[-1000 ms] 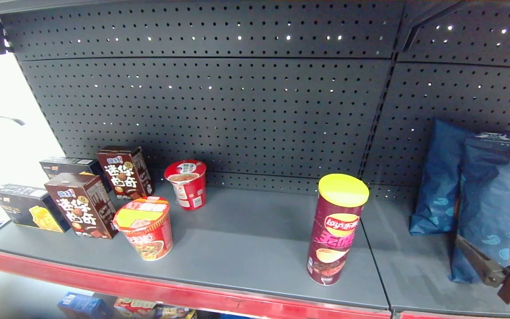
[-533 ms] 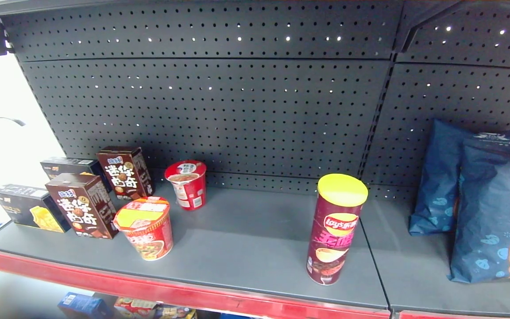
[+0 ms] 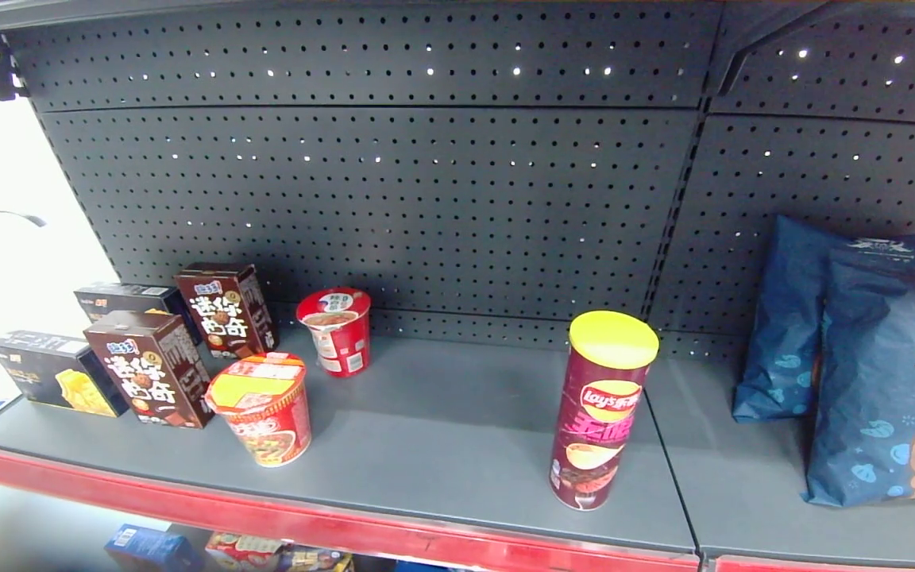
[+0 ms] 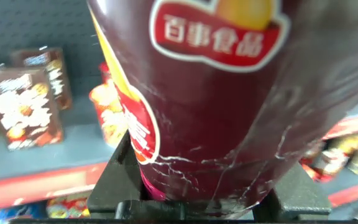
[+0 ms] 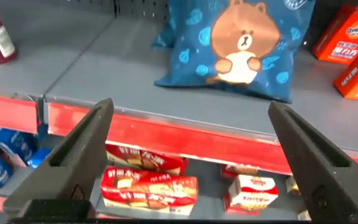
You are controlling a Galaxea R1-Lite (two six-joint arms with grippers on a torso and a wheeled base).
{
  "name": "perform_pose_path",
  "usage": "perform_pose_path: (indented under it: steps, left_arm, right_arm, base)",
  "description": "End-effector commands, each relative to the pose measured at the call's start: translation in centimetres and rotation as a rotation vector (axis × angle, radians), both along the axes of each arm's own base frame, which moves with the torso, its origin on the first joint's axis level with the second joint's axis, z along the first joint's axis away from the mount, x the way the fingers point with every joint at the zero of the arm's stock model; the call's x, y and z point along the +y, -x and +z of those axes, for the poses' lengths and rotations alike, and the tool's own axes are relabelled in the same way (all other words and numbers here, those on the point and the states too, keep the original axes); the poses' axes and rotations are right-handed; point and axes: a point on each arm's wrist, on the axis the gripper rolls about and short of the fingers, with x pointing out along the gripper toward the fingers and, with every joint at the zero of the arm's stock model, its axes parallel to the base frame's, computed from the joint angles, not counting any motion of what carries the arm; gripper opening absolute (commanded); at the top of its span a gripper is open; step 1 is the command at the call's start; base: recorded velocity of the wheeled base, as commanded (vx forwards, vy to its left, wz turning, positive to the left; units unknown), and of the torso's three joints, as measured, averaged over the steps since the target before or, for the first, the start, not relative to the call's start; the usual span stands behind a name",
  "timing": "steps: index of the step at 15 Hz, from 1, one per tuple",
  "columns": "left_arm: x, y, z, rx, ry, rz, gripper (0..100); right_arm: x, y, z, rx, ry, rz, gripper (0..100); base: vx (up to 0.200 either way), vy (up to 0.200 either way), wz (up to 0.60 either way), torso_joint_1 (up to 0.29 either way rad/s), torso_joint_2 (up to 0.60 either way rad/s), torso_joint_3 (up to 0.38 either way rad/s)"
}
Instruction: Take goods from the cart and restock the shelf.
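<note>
1. The shelf (image 3: 442, 453) is shown grey, red-edged in front.
2. Two blue bags (image 3: 878, 373) are stood at its right end.
3. A standing can (image 3: 600, 413) is set near the front edge, mid-shelf.
4. A held can (image 4: 216, 93) is clamped by the left gripper (image 4: 210, 193) before the front edge.
5. The right gripper (image 5: 191, 109) is held spread apart before that edge.

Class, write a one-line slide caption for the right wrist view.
Open right tool before the shelf's red edge, blue bear bag on it.

The right gripper (image 5: 189, 104) has drawn back from the blue bag (image 5: 241, 43).
</note>
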Motion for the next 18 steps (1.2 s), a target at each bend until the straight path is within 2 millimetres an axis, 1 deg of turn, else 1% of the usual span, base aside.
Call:
perform_pose_path:
  steps: [1, 3, 4, 6, 8, 9, 13, 18]
  left_arm:
    - [-0.2, -1.0, 1.1, 0.038, -0.031, -0.026, 0]
    - [-0.5, -2.0, 2.0, 0.069, -0.053, -0.030, 0]
    - [-0.8, -2.8, 2.6, 0.085, -0.090, -0.069, 0]
    - [-1.3, -3.9, 2.9, 0.112, -0.143, -0.131, 0]
    - [-1.7, -4.7, 3.3, 0.137, -0.153, -0.148, 0]
    - [-1.9, -5.1, 3.6, 0.137, -0.150, -0.148, 0]
    - [-2.1, -5.6, 4.0, 0.126, -0.143, -0.149, 0]
    - [-2.1, -5.6, 4.0, 0.125, -0.141, -0.146, 0]
  right_arm:
    - [0.0, 0.1, 0.0, -0.015, -0.007, 0.001, 100]
    - [0.0, 0.1, 0.0, -0.017, -0.063, -0.002, 100]
    - [0.0, 0.1, -0.1, -0.017, -0.092, 0.000, 100]
    - [0.1, 0.1, -0.1, -0.013, -0.097, 0.038, 100]
    - [0.2, 0.1, -0.1, -0.010, -0.099, 0.098, 100]
    - [0.2, 0.1, -0.1, -0.009, -0.098, 0.118, 100]
    - [0.3, 0.1, -0.1, -0.007, -0.096, 0.126, 100]
    - [0.3, 0.1, -0.1, -0.009, -0.089, 0.126, 100]
  base:
    - [0.000, 0.000, 0.00, 0.000, 0.00, 0.000]
    - [0.000, 0.000, 0.00, 0.000, 0.00, 0.000]
    - [0.000, 0.000, 0.00, 0.000, 0.00, 0.000]
    - [0.000, 0.000, 0.00, 0.000, 0.00, 0.000]
    - [0.000, 0.000, 0.00, 0.000, 0.00, 0.000]
    - [0.000, 0.000, -0.60, 0.002, 0.00, -0.007]
    - [0.000, 0.000, -0.60, 0.001, 0.00, 0.001]
    - [0.000, 0.000, 0.00, 0.000, 0.00, 0.000]
